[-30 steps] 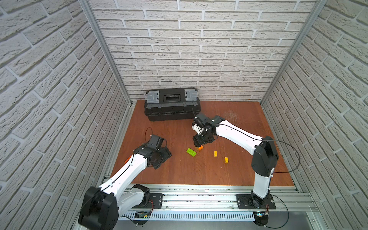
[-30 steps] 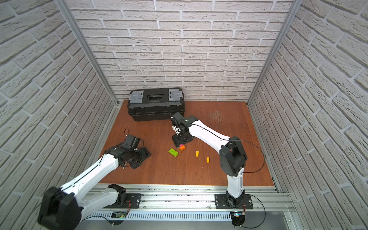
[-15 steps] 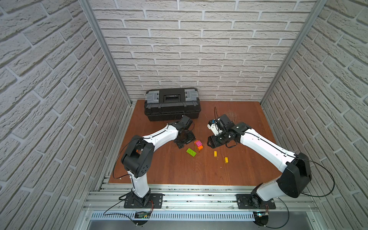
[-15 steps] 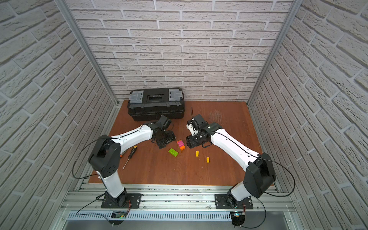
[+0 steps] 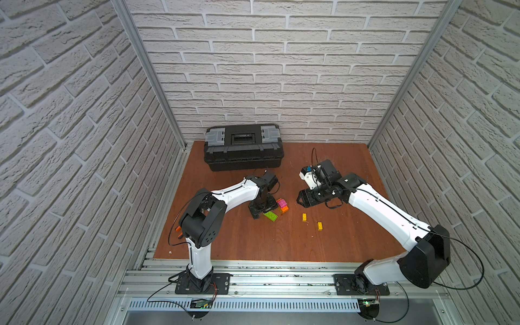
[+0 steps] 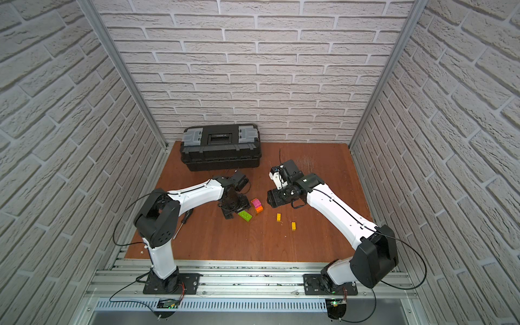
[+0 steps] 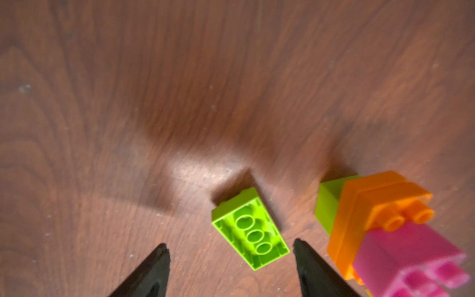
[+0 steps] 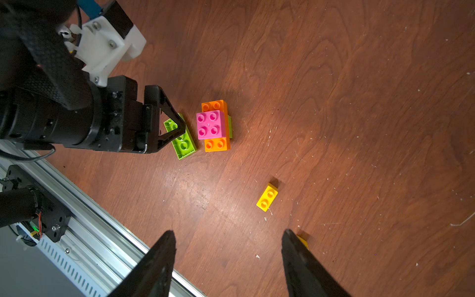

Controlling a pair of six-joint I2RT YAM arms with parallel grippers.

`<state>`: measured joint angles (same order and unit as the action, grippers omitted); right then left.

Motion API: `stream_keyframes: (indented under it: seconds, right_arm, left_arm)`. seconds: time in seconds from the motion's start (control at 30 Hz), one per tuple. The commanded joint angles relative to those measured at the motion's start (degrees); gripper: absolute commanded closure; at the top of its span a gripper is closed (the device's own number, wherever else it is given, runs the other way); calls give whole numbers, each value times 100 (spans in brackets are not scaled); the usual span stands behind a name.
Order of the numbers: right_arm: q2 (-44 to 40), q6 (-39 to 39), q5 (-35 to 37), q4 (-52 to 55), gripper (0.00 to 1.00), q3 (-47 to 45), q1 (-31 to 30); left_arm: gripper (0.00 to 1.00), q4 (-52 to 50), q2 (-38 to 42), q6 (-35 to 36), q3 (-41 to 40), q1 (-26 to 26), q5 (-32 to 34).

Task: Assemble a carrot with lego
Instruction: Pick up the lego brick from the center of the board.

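Note:
The carrot (image 5: pixel 282 205) (image 6: pixel 257 205) is a clump with a pink brick on top of orange and a lime-green bit beneath; it stands on the wooden table (image 5: pixel 253 242) in both top views. Both wrist views also show the carrot (image 7: pixel 385 226) (image 8: pixel 214 126). A loose lime-green lego brick (image 7: pixel 250 228) (image 5: pixel 270 216) lies upside down beside it. My left gripper (image 7: pixel 230 248) (image 5: pixel 264 211) hangs open just over that brick, touching nothing. Two yellow bricks (image 8: pixel 267 197) (image 5: pixel 320 226) lie apart to the right. My right gripper (image 8: pixel 228 235) (image 5: pixel 300 200) is open and empty.
A black toolbox (image 5: pixel 243 146) stands shut at the back wall. An orange-handled screwdriver (image 6: pixel 184 218) lies at the left, partly behind my left arm. A metal rail (image 5: pixel 281 270) runs along the table's front edge. Brick walls close in three sides.
My left arm swung from the front left corner to the bricks in the middle. My right gripper drew back to the right off the clump, which stays on the table.

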<state>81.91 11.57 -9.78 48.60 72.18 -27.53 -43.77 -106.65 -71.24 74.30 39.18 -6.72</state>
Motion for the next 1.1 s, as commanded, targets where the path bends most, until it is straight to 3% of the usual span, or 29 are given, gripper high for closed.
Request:
stream_keyframes:
  seconds: [0.0,1.07]
  right_arm:
    - [-97,-76,-99,-85,33,-4,38]
    - [-250,-53,-340,-35,39,-205,37]
  left_arm:
    - [21,-179,37,-63,18,62,62]
    - [26,379,-500,-366,-30,178,-83]
